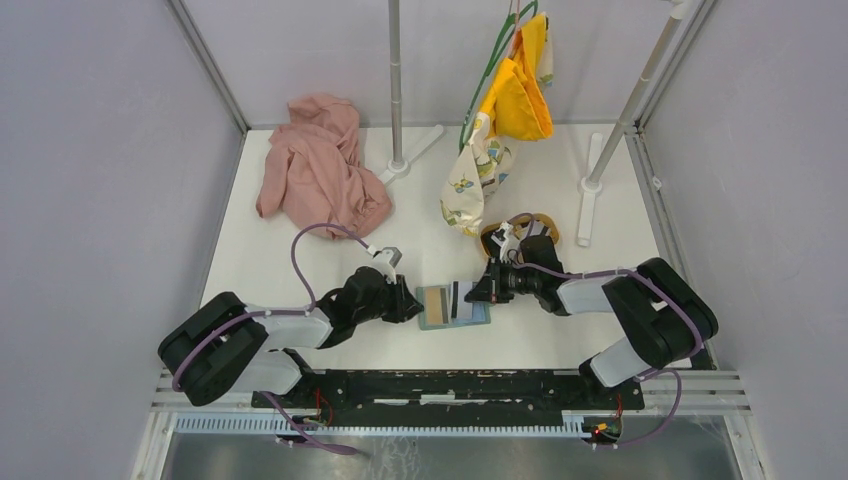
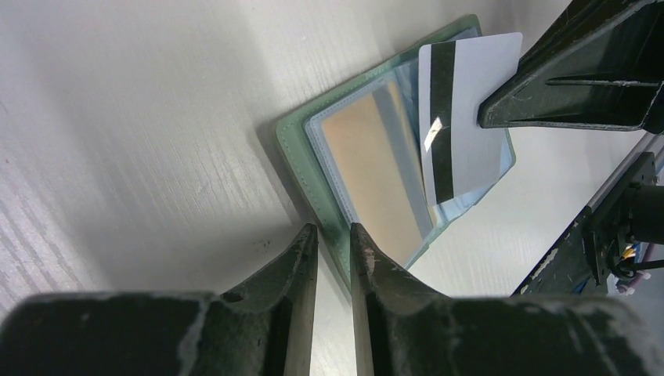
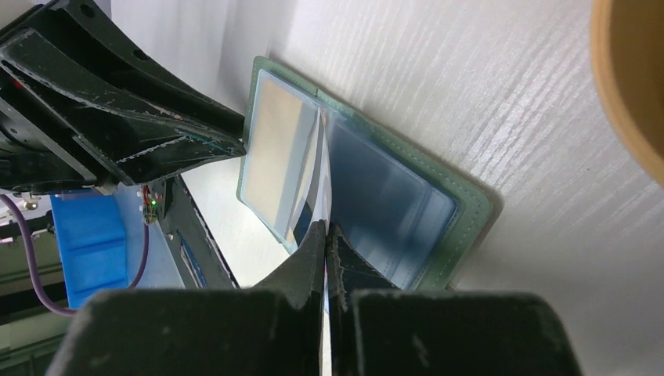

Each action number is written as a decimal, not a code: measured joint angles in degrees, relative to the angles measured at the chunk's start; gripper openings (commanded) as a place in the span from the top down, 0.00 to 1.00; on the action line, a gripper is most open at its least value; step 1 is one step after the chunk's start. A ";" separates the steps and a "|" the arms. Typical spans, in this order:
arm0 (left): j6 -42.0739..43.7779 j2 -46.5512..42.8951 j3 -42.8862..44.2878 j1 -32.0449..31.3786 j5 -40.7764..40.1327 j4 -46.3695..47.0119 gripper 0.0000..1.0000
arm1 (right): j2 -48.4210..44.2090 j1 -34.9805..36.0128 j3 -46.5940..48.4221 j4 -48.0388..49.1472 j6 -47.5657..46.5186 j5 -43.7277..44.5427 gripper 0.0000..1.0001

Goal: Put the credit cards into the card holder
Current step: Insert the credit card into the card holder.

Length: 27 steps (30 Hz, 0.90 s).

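The sage-green card holder (image 1: 452,306) lies open on the white table between my two grippers. It also shows in the left wrist view (image 2: 301,153) and the right wrist view (image 3: 462,211), with clear inner sleeves. My left gripper (image 1: 412,302) (image 2: 334,235) is shut on the holder's left edge. My right gripper (image 1: 478,291) (image 3: 326,229) is shut on a white credit card (image 1: 465,300) (image 2: 470,117) with a black stripe. It holds the card tilted over the holder's right half. In the right wrist view the card (image 3: 322,180) is seen edge-on. Another card, a tan one, is visible in the holder's left sleeve.
An oval light-wood tray (image 1: 520,232) (image 3: 626,86) sits just behind my right wrist. A pink cloth (image 1: 320,165) lies at the back left. Two stand poles (image 1: 397,90) (image 1: 600,170) rise at the back, with yellow and patterned garments (image 1: 520,90) hanging between them.
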 measured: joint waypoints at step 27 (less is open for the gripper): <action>0.00 0.92 0.68 -1.03 -1.27 0.24 0.72 | 1.11 2.64 2.56 -3.41 0.02 2.29 1.00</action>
